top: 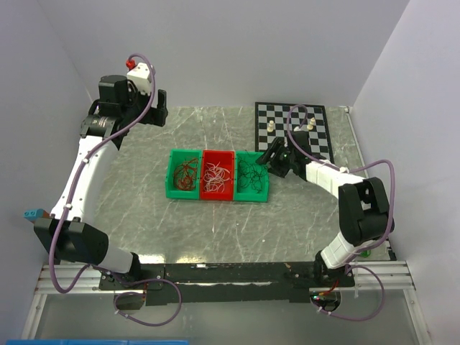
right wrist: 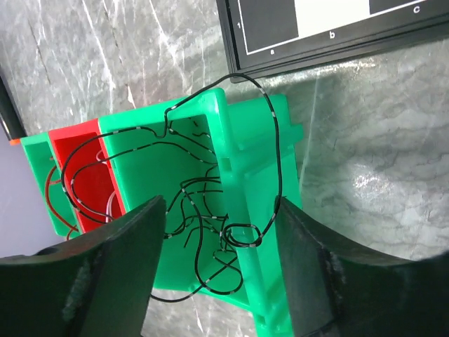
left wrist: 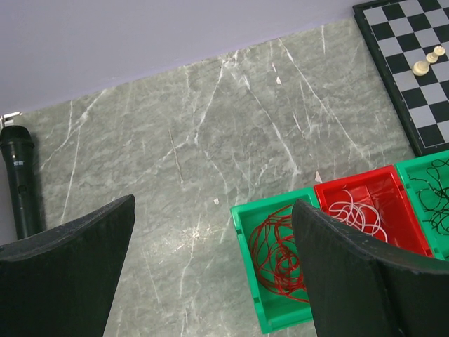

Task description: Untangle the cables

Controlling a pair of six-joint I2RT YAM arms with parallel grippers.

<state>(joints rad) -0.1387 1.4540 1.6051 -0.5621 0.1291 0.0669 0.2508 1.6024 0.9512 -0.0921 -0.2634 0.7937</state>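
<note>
Cables (top: 216,175) lie, seen from above, in three bins (top: 218,197) rowed left to right on the surface (top: 215,237); we see no bunch with a clear long axis. At the left wrist, the left fingers (left wrist: 70,274) are spread wide over the surface. At the right wrist, the right fingers (right wrist: 105,281) stand apart astride the black cables (right wrist: 242,234), one loop draped over the rim toward the chessboard (right wrist: 270,21).

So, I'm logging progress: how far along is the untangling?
Done: red-brown wires, white wires and black wires sit apart by colour. In hand: right gripper, jaws open, hangs over the black ones, one loop draped across their green bin rim. Left: every bunch looks tangled; left gripper open, away.
</note>
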